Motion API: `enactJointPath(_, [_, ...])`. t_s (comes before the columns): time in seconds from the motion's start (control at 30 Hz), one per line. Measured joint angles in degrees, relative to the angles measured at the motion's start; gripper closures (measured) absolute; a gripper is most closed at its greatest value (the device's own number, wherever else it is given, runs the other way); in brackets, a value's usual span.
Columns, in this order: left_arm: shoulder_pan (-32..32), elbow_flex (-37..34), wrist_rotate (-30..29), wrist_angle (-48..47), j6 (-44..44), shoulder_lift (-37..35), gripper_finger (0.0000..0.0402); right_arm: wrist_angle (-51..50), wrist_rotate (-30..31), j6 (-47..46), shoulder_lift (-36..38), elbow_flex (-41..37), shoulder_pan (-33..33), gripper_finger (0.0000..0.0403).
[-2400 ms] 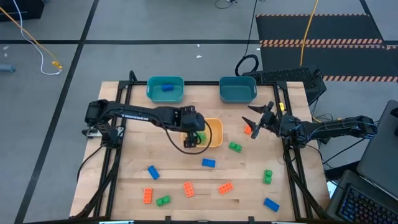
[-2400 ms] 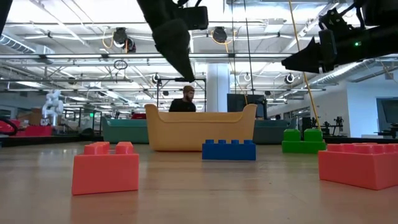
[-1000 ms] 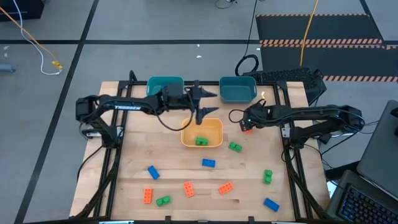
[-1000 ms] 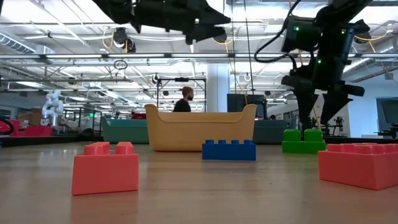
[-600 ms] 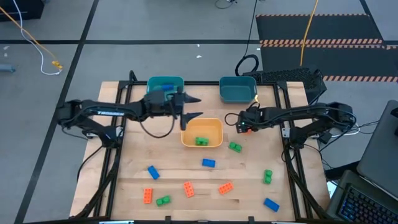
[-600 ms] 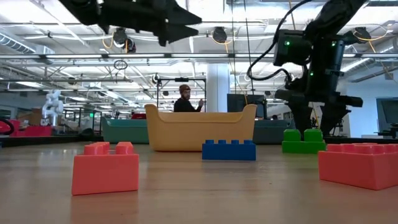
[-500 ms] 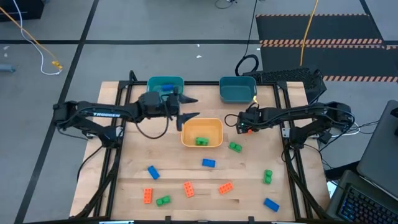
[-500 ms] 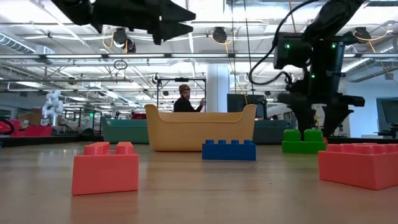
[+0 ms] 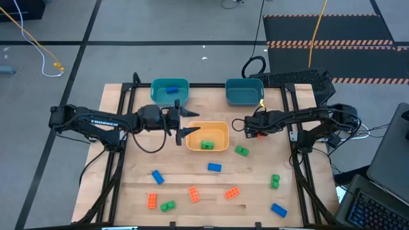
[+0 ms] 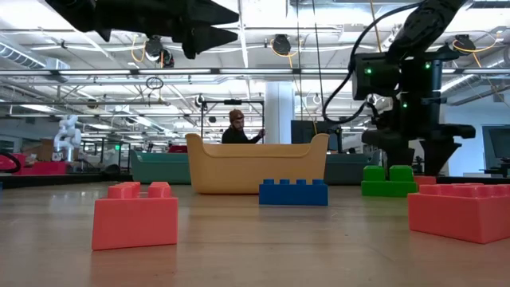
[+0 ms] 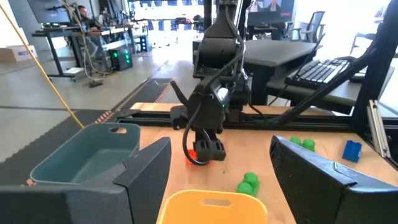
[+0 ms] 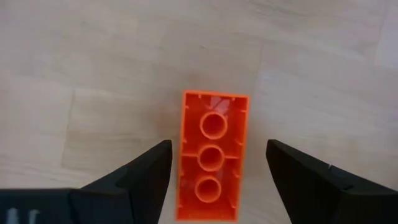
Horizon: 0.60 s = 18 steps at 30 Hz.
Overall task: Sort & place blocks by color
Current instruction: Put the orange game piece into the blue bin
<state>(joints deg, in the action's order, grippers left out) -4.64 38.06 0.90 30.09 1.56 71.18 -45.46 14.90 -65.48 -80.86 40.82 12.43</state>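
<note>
Nearest the table's [image 9: 128, 191] front edge, nine blocks [image 9: 193, 193] lie loose. Midway, a green one sits in the yellow bin [image 9: 220, 131]; the right gripper [image 12: 214, 168] straddles an orange brick [image 12: 213, 163], fingers apart. Left gripper [image 9: 181, 122] hangs open. Farthest, one teal bin [image 9: 160, 86] holds blue; most sorting remains.

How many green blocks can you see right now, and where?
4 green blocks: one in the yellow bin, one right of it, one near the right edge, one front-left. Others may be hidden.
</note>
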Motion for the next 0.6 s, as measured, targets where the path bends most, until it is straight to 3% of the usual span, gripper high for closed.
enactJointPath(0.13, [1.28, -0.01, -1.41, -0.41, -0.01, 0.00, 0.0128, -1.66, 0.02, 2.66, 0.00, 0.00, 0.00, 0.0192])
enactJointPath(0.3, [1.83, -0.02, -2.59, -0.58, 1.48, 0.00, 0.0128, -0.68, 0.26, 9.18, 0.09, 0.04, 0.00, 0.0280])
enactJointPath(0.6, [1.80, -0.03, -4.61, -6.44, 3.26, 0.02, 0.0128, 15.27, 0.32, 31.07, 2.97, 0.26, 1.54, 0.0283])
